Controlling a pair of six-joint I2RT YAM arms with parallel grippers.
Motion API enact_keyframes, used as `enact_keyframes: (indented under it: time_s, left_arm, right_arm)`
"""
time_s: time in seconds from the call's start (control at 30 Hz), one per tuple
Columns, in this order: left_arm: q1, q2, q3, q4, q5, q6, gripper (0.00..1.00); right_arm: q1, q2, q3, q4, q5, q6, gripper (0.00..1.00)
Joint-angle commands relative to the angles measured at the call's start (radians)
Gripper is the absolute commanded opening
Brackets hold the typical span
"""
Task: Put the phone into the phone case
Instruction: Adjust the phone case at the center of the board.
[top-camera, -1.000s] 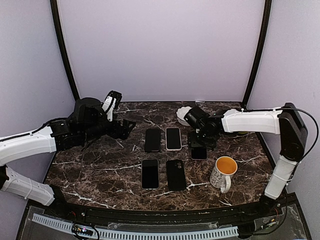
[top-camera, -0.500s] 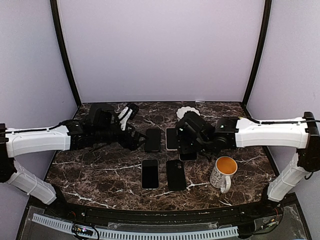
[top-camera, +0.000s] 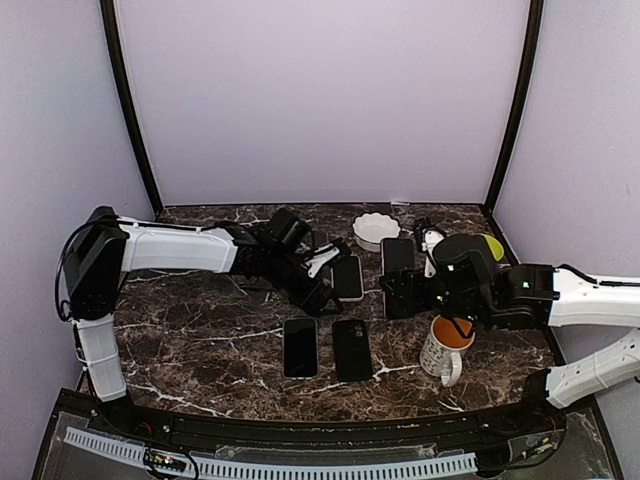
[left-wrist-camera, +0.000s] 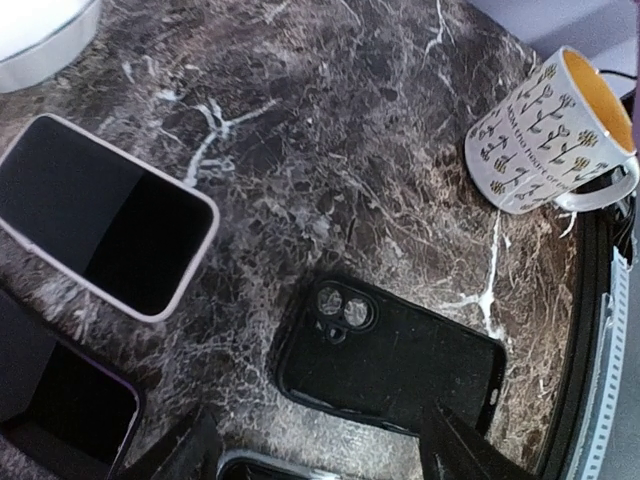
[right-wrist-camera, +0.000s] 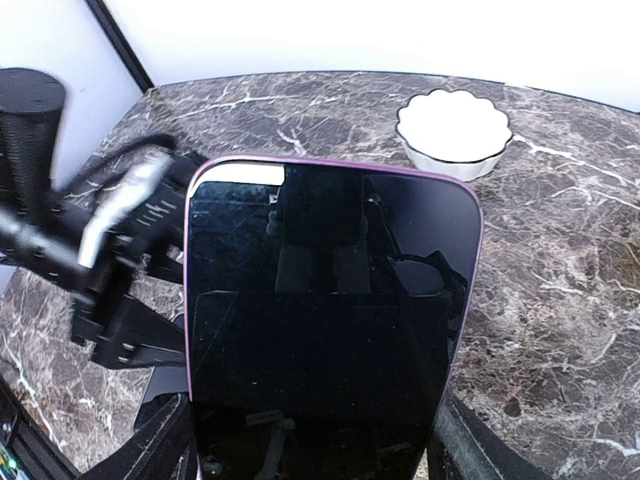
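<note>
Could jam a corner of the phone (right-wrist-camera: 330, 320) on the rim of the case (left-wrist-camera: 390, 365) by coming down skewed. Could just as easily shove the loose case across the slick marble table (top-camera: 200, 340) instead of seating in it. Could lose the phone through any twist on contact, pinched as it is only across its lower edges and standing tall above the right gripper (top-camera: 402, 290). Could clip the mug (top-camera: 445, 345), just right of the case and near that gripper, on the way down. Could also collide with the left gripper (top-camera: 315, 285), stretched over the same cluster of phones.

Clamps the phone firmly in the right gripper, screen toward the wrist view, upright and clear of the table. Holds it right of the white-edged phone (top-camera: 347, 277) and nearer than the bowl (top-camera: 377, 228). Needs a move nearward and slightly left to reach the case. Finds that case flat on the table in the front row, just beside a black phone (top-camera: 300, 347), camera cut-out at its far end. Shows the left gripper spread and empty, low over the back row, with the case just beyond its fingertips and nothing pinched.
</note>
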Motion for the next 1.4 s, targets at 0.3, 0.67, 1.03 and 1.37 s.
enact_keyframes:
  time_s: [0.3, 0.67, 1.03, 1.37]
  left_arm:
    - [-0.056, 0.232, 0.171, -0.163, -0.075, 0.122, 0.54]
    - [-0.087, 0.192, 0.097, -0.162, -0.26, -0.078, 0.14]
    - [-0.128, 0.09, -0.02, -0.058, -0.457, -0.363, 0.0]
    - [-0.179, 0.093, 0.092, -0.193, -0.632, -0.672, 0.0]
  right_arm:
    - [0.001, -0.013, -0.025, 0.143, -0.11, -0.06, 0.41]
    - [0.003, 0.006, -0.009, 0.128, -0.123, -0.042, 0.41]
    - [0.028, 0.045, 0.0, 0.096, -0.097, -0.026, 0.41]
    - [0.031, 0.054, 0.014, 0.083, -0.07, -0.022, 0.4]
